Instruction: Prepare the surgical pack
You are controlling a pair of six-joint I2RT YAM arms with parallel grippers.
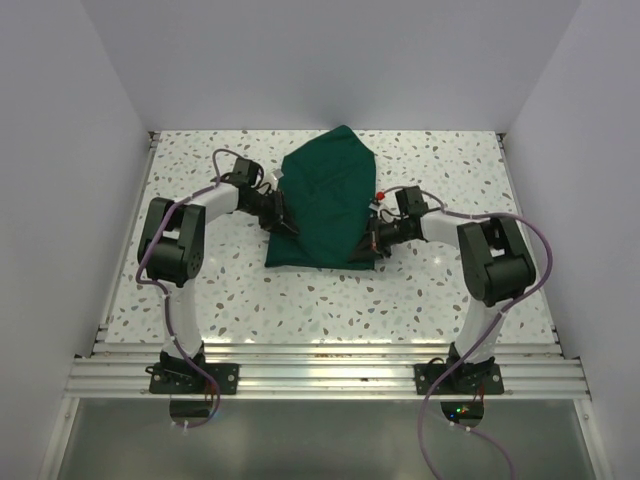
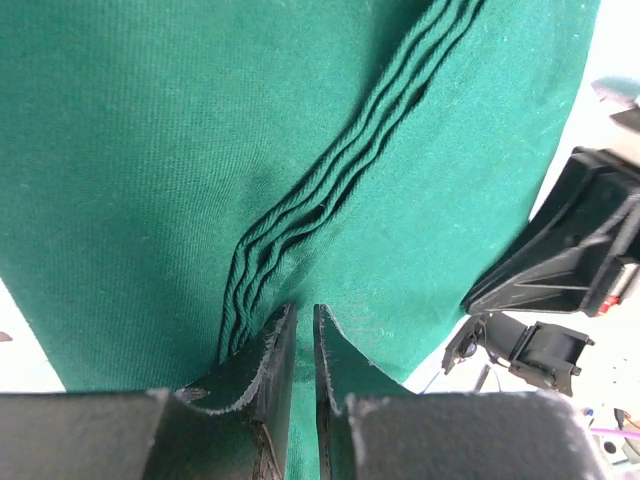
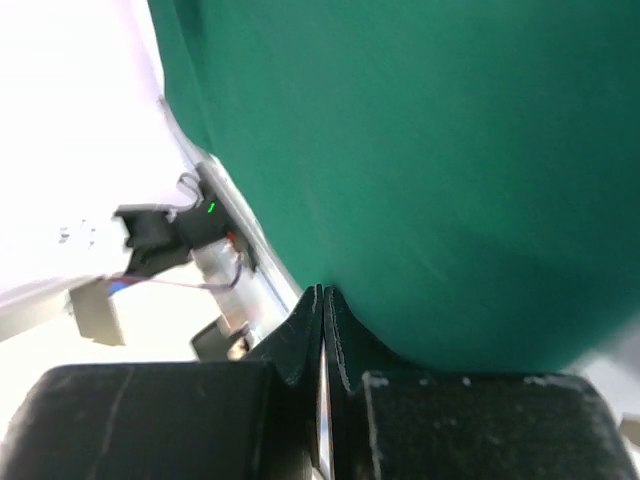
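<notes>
Your left hand (image 2: 305, 318) is pinching the green cloth (image 2: 150, 170). Its two fingers (image 2: 275, 350) are standing almost together, with only a thin slit between them, and green fabric is showing in that slit. From the tips a bundle of tight creases is running up and to the right across the cloth. Seen from above, this hand is lying low against the cloth's left edge, pointing right and slightly toward the near edge. The left arm (image 1: 170, 245) is rising from its base, bending at the elbow and reaching inward with the forearm.

Your right hand (image 3: 322, 295) is fully closed, its fingers pressing together and its tips sitting at the cloth's edge. You cannot tell from this blurred view whether any fabric is caught between them. From above, it is meeting the cloth's right side close to the near corner and pointing left. The right arm (image 1: 495, 260) is mirroring the left, with its elbow out and its forearm reaching inward.

The cloth is lying spread mostly flat between the two hands in the middle of the speckled worktop (image 1: 420, 300). Its far end is coming to a rounded peak and its near edge is resting flat.
</notes>
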